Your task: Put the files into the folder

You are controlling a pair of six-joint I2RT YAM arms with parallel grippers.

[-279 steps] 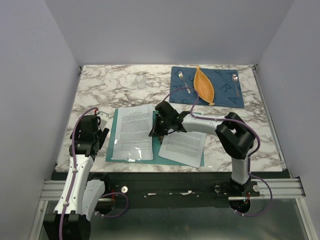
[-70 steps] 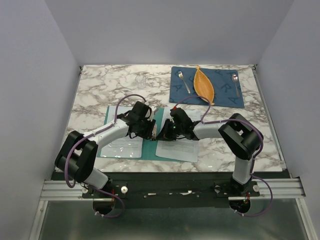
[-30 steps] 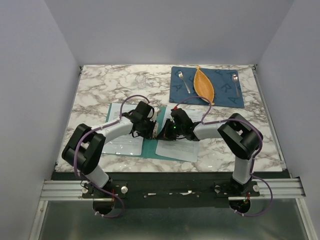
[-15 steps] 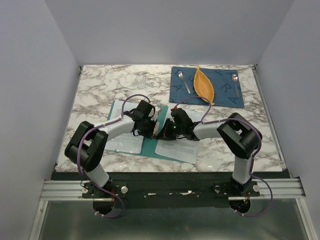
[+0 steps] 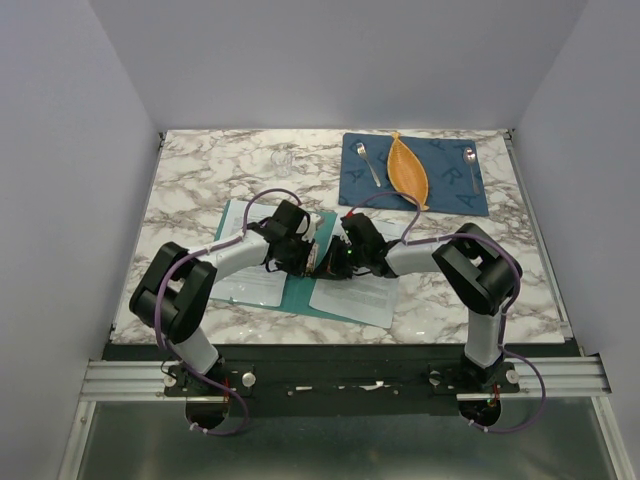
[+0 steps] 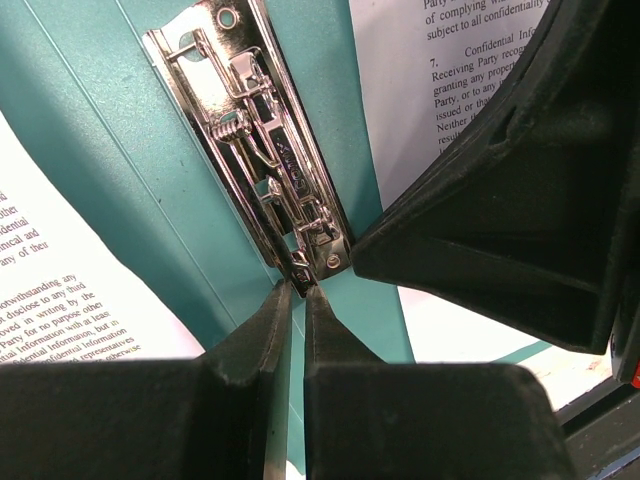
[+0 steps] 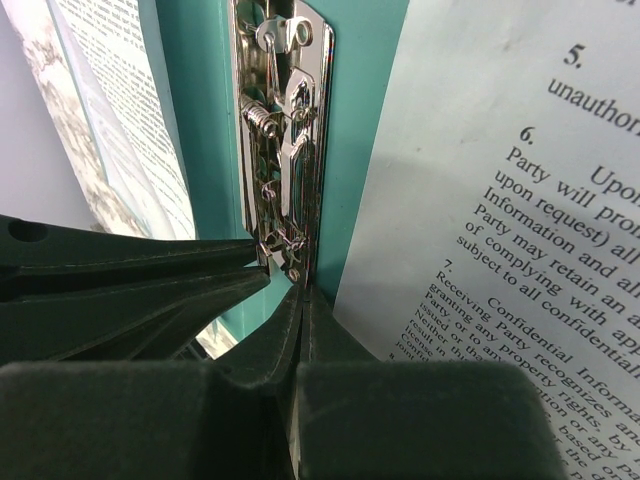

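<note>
The teal folder (image 5: 300,296) lies open on the marble table, with one of the files on each half: a left sheet (image 5: 248,286) and a right sheet (image 5: 356,296). Both grippers meet over the spine. My left gripper (image 6: 298,287) is shut on the near end tab of the metal clip (image 6: 262,140), with only a thin slit between its fingers. My right gripper (image 7: 305,295) is shut, its tips resting at the same end of the clip (image 7: 285,130), beside the right sheet (image 7: 500,150). In the top view the arms partly hide the clip.
A dark blue placemat (image 5: 452,190) at the back right carries an orange leaf-shaped dish (image 5: 408,172) and a fork and a spoon. A clear glass (image 5: 284,160) stands at the back centre. The folder's near edge lies close to the table's front edge.
The left jaws have narrowed onto the clip's end tab. The right jaws have stayed shut. The left arm has moved in to the centre, the right arm has barely shifted, and the folder and sheets lie where they were.
</note>
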